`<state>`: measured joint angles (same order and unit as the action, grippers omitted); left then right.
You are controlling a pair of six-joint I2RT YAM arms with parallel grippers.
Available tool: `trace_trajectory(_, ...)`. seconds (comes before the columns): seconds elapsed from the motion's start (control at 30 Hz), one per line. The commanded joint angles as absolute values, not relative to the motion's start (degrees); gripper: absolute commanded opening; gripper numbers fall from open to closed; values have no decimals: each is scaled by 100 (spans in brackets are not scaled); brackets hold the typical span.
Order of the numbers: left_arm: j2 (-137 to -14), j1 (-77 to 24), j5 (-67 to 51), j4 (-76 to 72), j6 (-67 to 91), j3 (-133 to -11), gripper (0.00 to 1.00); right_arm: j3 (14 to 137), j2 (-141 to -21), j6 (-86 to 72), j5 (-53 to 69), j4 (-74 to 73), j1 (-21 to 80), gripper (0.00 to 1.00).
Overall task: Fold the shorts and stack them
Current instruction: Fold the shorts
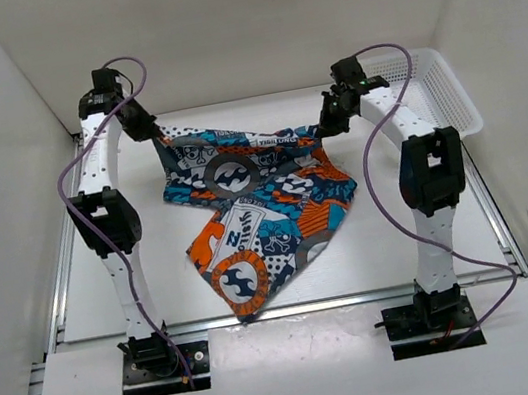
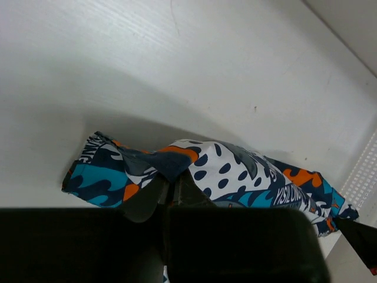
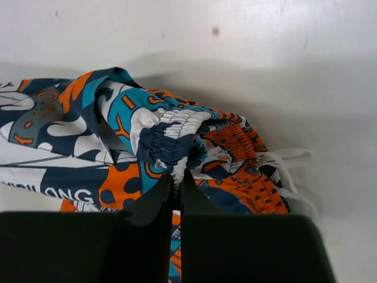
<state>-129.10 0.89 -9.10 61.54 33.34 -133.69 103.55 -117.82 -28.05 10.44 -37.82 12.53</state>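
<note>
The shorts hang stretched across the middle of the top view, their upper edge lifted at both ends and the lower part trailing on the table toward bottom centre. The left gripper, upper left, is pinched tight on one corner of the cloth. The right gripper, upper right, is clamped just as narrowly on the gathered waistband.

From where I stand, both bites look small. The right one holds only a bunched ridge of elastic, so a sharp pull apart could, I'd guess, slip it free. The trailing part is rumpled and twisted. Laid down like that, it would likely fold crooked or trap a crease. The white drawstring dangles loose at the right of the right wrist view and might catch under the fold.

Counting: one pair of shorts, two grippers, one white mesh basket at the upper right, apart from the cloth.
</note>
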Motion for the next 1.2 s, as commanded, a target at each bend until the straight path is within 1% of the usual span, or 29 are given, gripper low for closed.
trace_trajectory(0.0,-12674,343,-500,5977,3050,-14186,10,11152,-12040,-2646,396,-4131,1107,0)
trace_trajectory(0.23,-12727,343,-615,5739,2988,-14133,10,11716,-12349,-2593,448,-4192,1107,0)
trace_trajectory(0.37,-12297,343,-773,5739,2936,-13801,10,11716,-12278,-2479,641,-4245,1055,0)
trace_trajectory(0.43,-11771,343,-844,5739,2936,-13467,10,11585,-12103,-2479,763,-4306,994,0)
trace_trajectory(0.47,-11551,343,-844,5739,2936,-13012,10,11523,-12042,-2479,817,-4307,993,0)
trace_trajectory(0.53,-10822,264,-844,5792,2936,-12518,10,11278,-11831,-2426,887,-4307,932,0)
trace_trajectory(0.57,-10567,133,-844,5792,2936,-11976,10,11198,-11700,-2426,888,-4307,932,0)
trace_trajectory(0.6,-10042,71,-844,5792,2936,-11684,10,11119,-11646,-2426,888,-4376,862,0)
trace_trajectory(0.63,-9767,9,-844,5792,3005,-11385,10,11040,-11585,-2374,888,-4377,861,0)
trace_trajectory(0.67,-9512,-139,-896,5792,3058,-11095,10,10848,-11462,-2373,949,-4377,809,0)
trace_trajectory(0.7,-9005,-228,-896,5792,3189,-10491,10,10750,-11409,-2373,949,-4377,809,0)
trace_trajectory(0.77,-8510,-464,-896,5792,3339,-9864,10,10513,-11181,-2373,949,-4377,756,0)
trace_trajectory(0.8,-8282,-744,-836,5792,3505,-9296,10,10233,-11084,-2373,949,-4377,756,0)
trace_trajectory(0.83,-7879,-895,-731,5792,3603,-9038,10,10065,-10987,-2373,897,-4325,756,0)
trace_trajectory(0.9,-7508,-1359,-729,5792,3840,-8310,10,9714,-10680,-2373,896,-4255,694,0)
trace_trajectory(0.93,-7193,-1536,-625,5792,4076,-8088,10,9381,-10496,-2373,836,-4176,642,0)
trace_trajectory(1.03,-6734,-2257,-414,5730,4542,-7325,10,8931,-10197,-2312,757,-4113,589,0)
trace_trajectory(1.17,-6539,-3040,-299,5678,5000,-6523,10,8194,-9984,-2188,414,-4113,413,0)
